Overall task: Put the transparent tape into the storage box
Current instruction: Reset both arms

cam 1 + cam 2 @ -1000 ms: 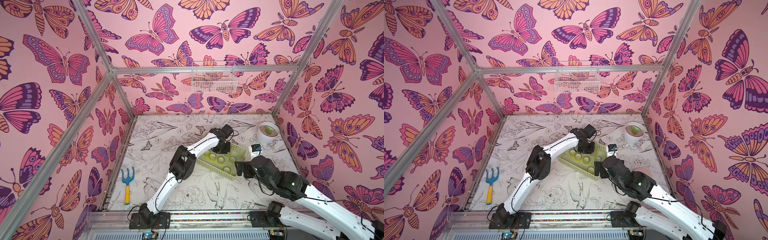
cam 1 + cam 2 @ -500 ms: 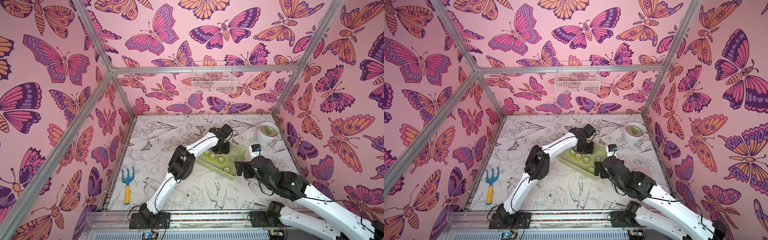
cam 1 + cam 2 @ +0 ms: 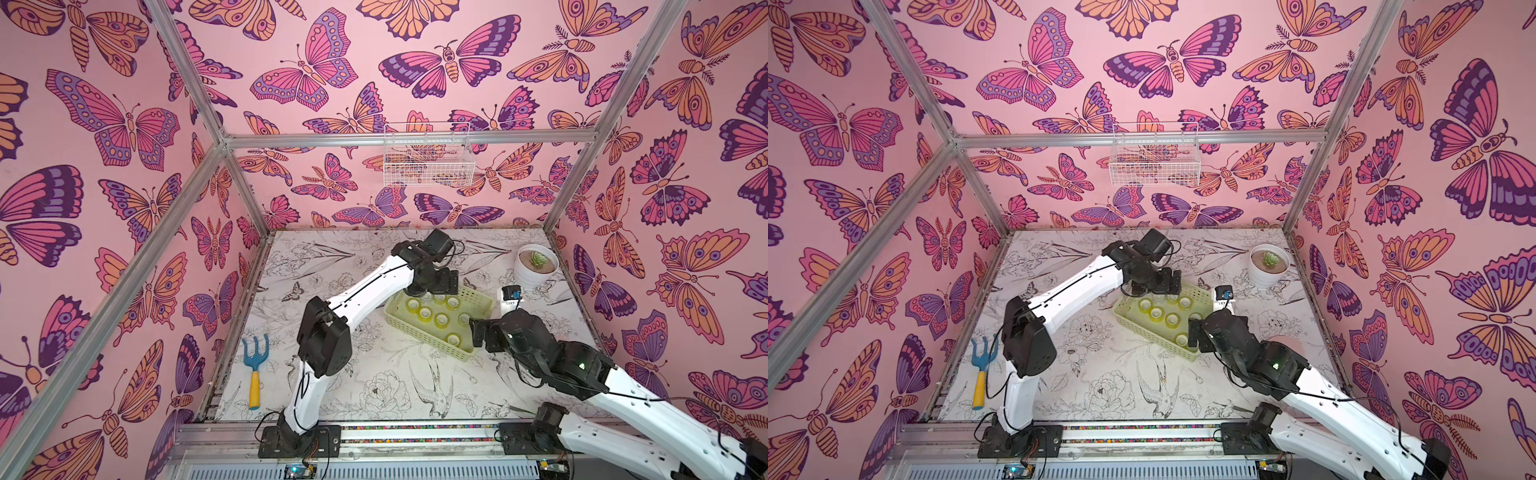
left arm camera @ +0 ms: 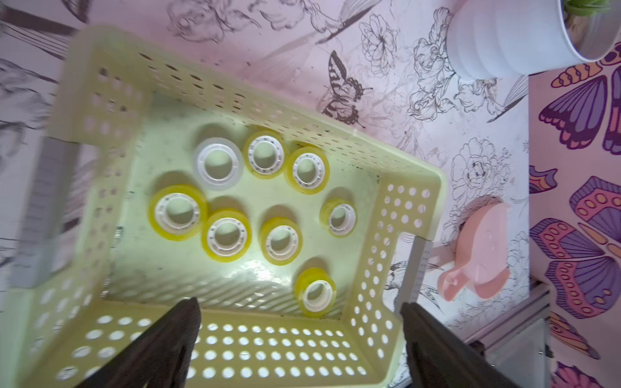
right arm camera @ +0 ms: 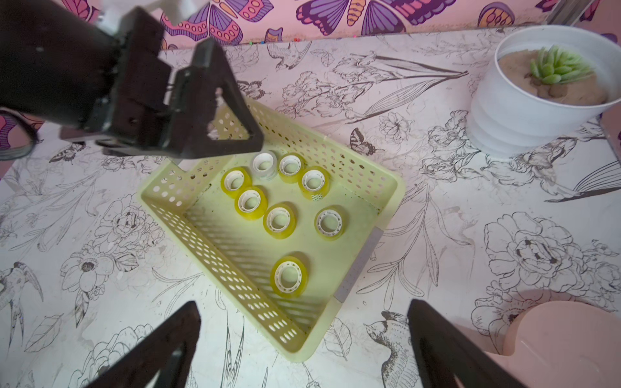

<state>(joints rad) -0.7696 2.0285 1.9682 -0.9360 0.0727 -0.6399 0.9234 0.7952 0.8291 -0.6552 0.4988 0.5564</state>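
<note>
The storage box [image 3: 428, 344] [image 3: 1149, 332] [image 4: 235, 339] [image 5: 215, 258] is a pale yellow-green perforated basket lying askew on the table. Several tape rolls lie flat on its floor. Most are yellowish [image 4: 229, 235] [image 5: 289, 276]. One clear whitish roll of transparent tape [image 4: 218, 164] [image 5: 264, 165] lies near the far wall. My left gripper [image 3: 439, 286] [image 3: 1163, 286] [image 4: 299, 309] hangs open and empty over the box's far end. My right gripper [image 3: 478, 332] [image 3: 1196, 332] [image 5: 302, 309] is open and empty over the box's near right corner.
A white pot with a succulent [image 3: 536, 266] [image 5: 524, 100] stands at the back right. A pink scoop [image 4: 480, 248] [image 5: 564, 336] lies on the table right of the box. A blue and yellow garden fork [image 3: 254, 365] lies at the left edge. A white wire basket [image 3: 428, 156] hangs on the back wall.
The left gripper's jaws have spread open over the box's far end. The right arm has stayed almost where it was.
</note>
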